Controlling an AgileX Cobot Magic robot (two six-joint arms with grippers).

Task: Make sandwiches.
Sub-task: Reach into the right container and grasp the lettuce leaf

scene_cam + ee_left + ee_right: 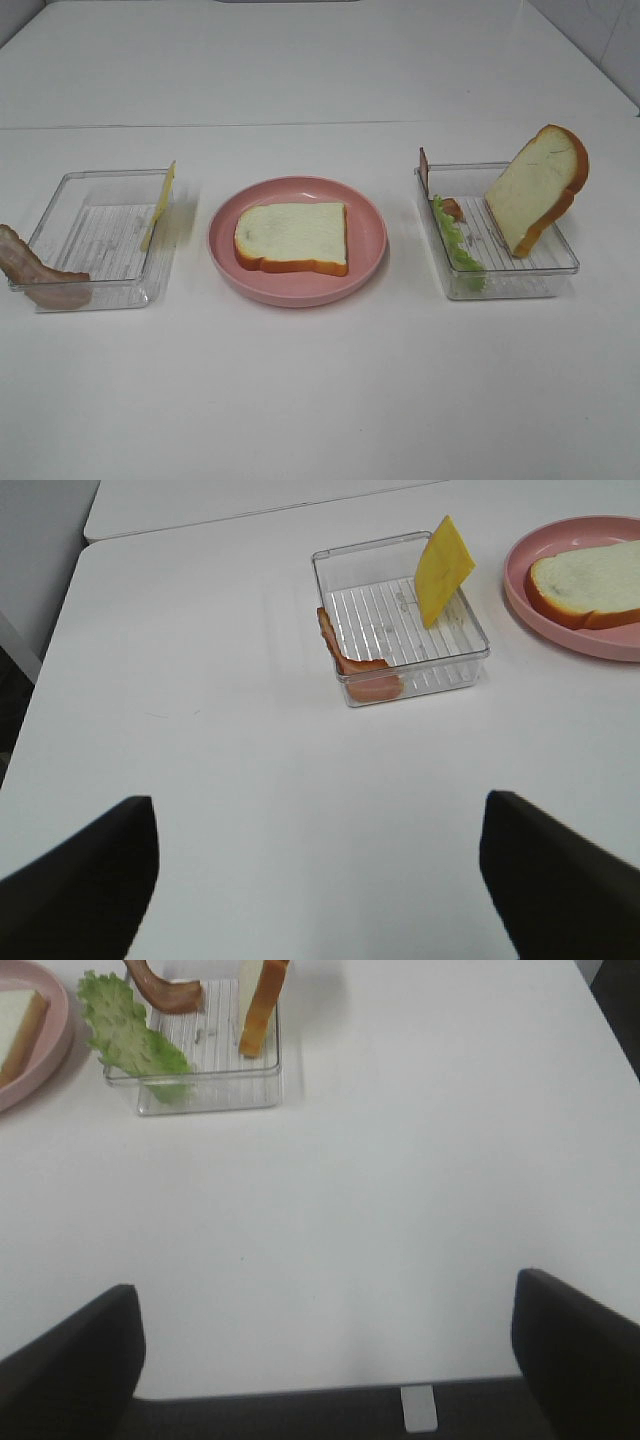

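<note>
The sandwich parts lie spread over three places. One white bread slice (292,237) lies flat on the pink plate (300,292). A second bread slice (540,190) leans upright in the right clear tray (520,285), beside green lettuce (455,245) and a bacon strip (165,990). In the left clear tray (95,176), a yellow cheese square (160,205) leans on the wall and bacon (40,275) hangs over a corner. My left gripper (320,880) and right gripper (330,1360) are open and empty, back from the trays and out of the high view.
The white table's near edge (300,1388) shows in the right wrist view, and its left edge (60,620) in the left wrist view. Bare tabletop lies between each gripper and its tray.
</note>
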